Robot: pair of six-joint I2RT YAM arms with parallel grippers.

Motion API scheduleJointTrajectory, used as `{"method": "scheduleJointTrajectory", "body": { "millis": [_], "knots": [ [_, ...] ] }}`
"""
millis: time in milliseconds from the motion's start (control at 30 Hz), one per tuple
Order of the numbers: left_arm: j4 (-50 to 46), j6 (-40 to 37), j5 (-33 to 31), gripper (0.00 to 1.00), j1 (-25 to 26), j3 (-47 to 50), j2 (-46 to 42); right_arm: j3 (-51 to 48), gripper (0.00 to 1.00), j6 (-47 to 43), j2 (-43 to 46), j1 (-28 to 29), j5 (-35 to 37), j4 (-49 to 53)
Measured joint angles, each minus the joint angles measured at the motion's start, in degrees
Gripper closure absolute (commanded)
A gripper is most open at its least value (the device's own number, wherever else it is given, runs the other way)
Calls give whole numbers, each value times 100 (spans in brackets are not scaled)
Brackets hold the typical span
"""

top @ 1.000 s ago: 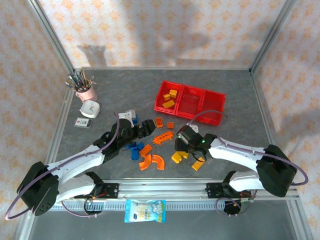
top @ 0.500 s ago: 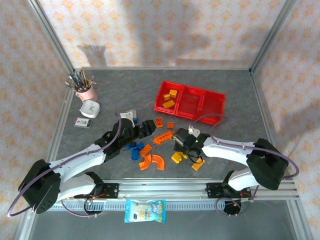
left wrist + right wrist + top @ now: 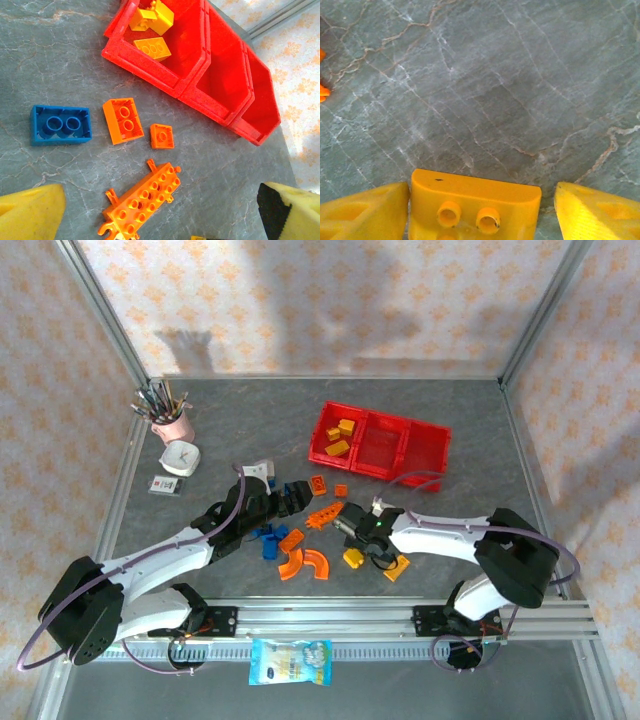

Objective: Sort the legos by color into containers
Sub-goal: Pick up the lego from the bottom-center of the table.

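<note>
Right tool (image 3: 482, 210) lower than before, unclenched, yellow brick (image 3: 470, 192) between its fingers.

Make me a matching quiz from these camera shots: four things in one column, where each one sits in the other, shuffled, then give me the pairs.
Things
1. pen cup
2. curved orange arcs
3. yellow bricks
4. blue-and-white packet

Places
A. inside the red tray, left compartment
B. on the metal frame in front of the table
C. far-left part of the table
D. loose on the table, close to its near edge

Pairs: 1-C, 2-D, 3-A, 4-B
</note>
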State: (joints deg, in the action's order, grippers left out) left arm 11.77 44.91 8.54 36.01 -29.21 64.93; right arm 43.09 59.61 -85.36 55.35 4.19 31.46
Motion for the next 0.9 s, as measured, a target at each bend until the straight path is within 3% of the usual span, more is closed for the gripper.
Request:
{"method": "scheduleJointTrajectory", "body": {
  "millis": [300,700,900],
  "knots": [
    [0,-39,0,1,0,0,11,26,25,66,-98,0,-7,2],
    [-4,-42,-2,1,0,-48,11,308,39,9,-356,0,35,223],
    [-4,-44,-7,1,0,-74,11,343,38,-26,-385,0,57,149]
  ]
}}
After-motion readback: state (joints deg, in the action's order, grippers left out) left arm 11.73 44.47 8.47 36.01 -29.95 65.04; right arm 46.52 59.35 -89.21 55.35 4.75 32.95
